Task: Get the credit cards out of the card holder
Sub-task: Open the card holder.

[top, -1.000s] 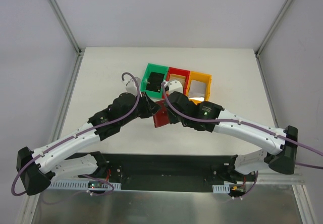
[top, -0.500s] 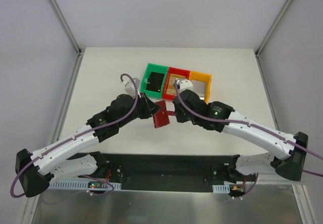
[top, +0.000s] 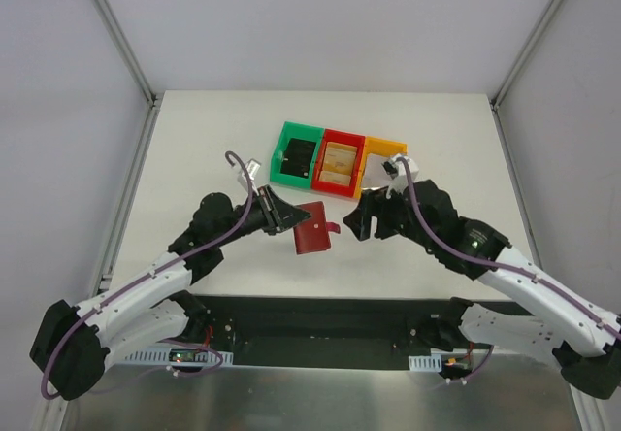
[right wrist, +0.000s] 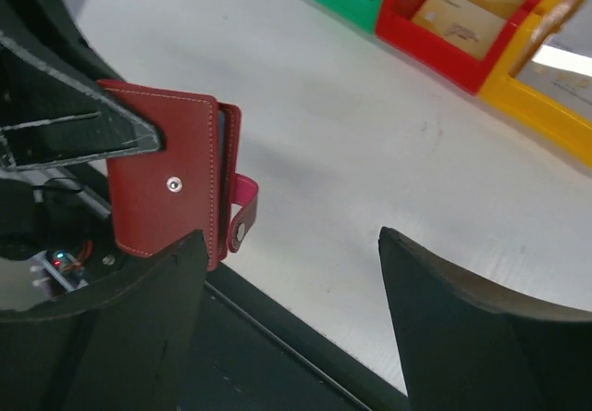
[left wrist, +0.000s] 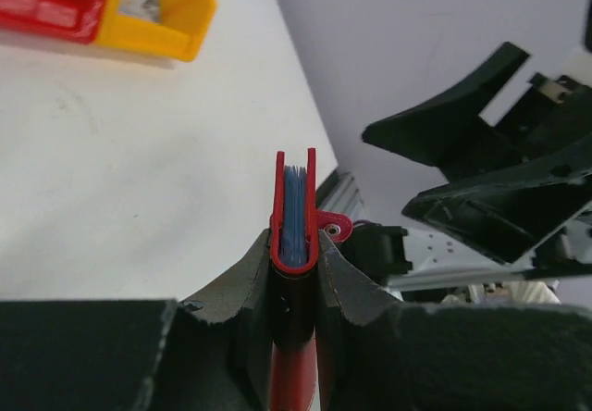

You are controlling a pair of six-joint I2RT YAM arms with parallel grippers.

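The card holder [top: 313, 240], a dark red wallet folded nearly flat, hangs well above the table with my left gripper [top: 282, 216] shut on its left edge. In the left wrist view the card holder [left wrist: 294, 209] shows edge-on, with grey-blue layers between its red covers and its strap tab [left wrist: 334, 228] on the right. My left gripper [left wrist: 294, 265] pinches its near end. My right gripper [top: 365, 216] stands open and empty to the right of it. In the right wrist view my right gripper [right wrist: 291, 249] is wide apart, beside the card holder [right wrist: 171, 184]. Tan cards [top: 340, 160] lie in the red bin [top: 342, 185].
A green bin [top: 282, 159] with a dark item, the red bin and a yellow bin [top: 398, 149] stand in a row behind both grippers. A black base strip [top: 320, 319] runs along the table's near edge. White table [top: 194, 159] spreads to the left.
My right gripper has pulled back from the card holder's strap to the right and opened. My left arm has drawn back slightly, still gripping the card holder. Tan cards now show in the red bin.
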